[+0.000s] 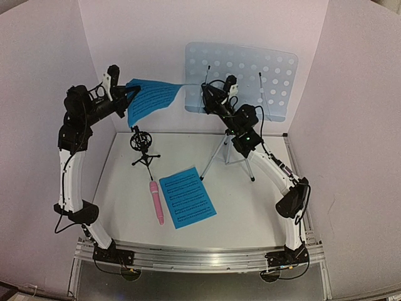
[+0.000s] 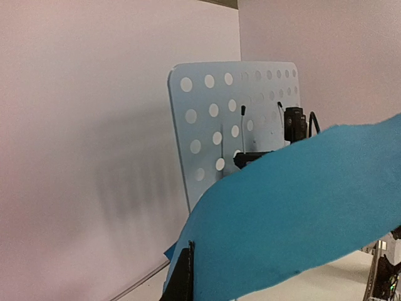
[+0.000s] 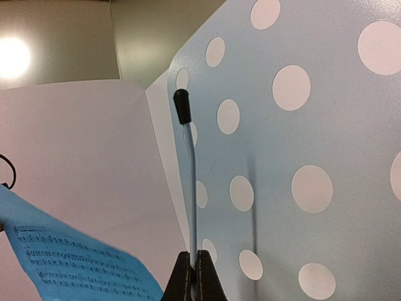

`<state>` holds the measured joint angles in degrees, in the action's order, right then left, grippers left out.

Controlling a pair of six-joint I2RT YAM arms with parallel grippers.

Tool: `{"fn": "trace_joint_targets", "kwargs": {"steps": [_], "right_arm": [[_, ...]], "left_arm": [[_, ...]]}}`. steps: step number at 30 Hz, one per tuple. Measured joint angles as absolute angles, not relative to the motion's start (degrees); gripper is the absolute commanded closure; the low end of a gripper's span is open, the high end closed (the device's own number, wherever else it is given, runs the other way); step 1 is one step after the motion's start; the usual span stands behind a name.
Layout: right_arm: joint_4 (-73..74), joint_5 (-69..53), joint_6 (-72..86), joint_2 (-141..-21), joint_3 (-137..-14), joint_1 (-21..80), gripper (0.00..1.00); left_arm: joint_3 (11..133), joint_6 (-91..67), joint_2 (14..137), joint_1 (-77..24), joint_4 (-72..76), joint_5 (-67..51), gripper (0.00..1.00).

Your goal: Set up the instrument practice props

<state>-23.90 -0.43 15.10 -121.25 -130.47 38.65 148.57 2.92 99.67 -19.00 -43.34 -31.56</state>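
The pale-blue perforated music stand (image 1: 244, 75) rises on its silver tripod (image 1: 225, 150) at the back. My right gripper (image 1: 205, 94) is shut on the stand's left wire page-holder (image 3: 192, 182), pinched between the jaws (image 3: 194, 258) in front of the desk (image 3: 301, 144). My left gripper (image 1: 130, 94) is shut on one blue sheet-music page (image 1: 151, 99), held in the air left of the stand; in the left wrist view that page (image 2: 301, 207) covers most of the jaws and part of the stand (image 2: 207, 125). A second page (image 1: 187, 196), the pink microphone (image 1: 156, 202) and the black tripod mic holder (image 1: 143, 145) rest on the table.
White walls close in the table on the left, back and right. The stand's right wire page-holder (image 1: 262, 88) sticks up free. The held page's far corner (image 3: 69, 257) shows low left in the right wrist view.
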Motion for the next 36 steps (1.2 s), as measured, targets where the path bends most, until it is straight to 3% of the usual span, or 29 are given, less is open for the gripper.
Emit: {"fn": "trace_joint_targets", "kwargs": {"steps": [23, 36], "right_arm": [[-24.3, -0.4, 16.4, -120.2, -128.8, 38.7, 1.00], [-24.5, -0.5, 17.2, -120.2, -128.6, 38.7, 1.00]], "left_arm": [[148.7, -35.0, 105.7, -17.7, -24.8, -28.3, 1.00], [149.9, -43.3, 108.9, -20.4, -16.9, -29.9, 1.00]]}}
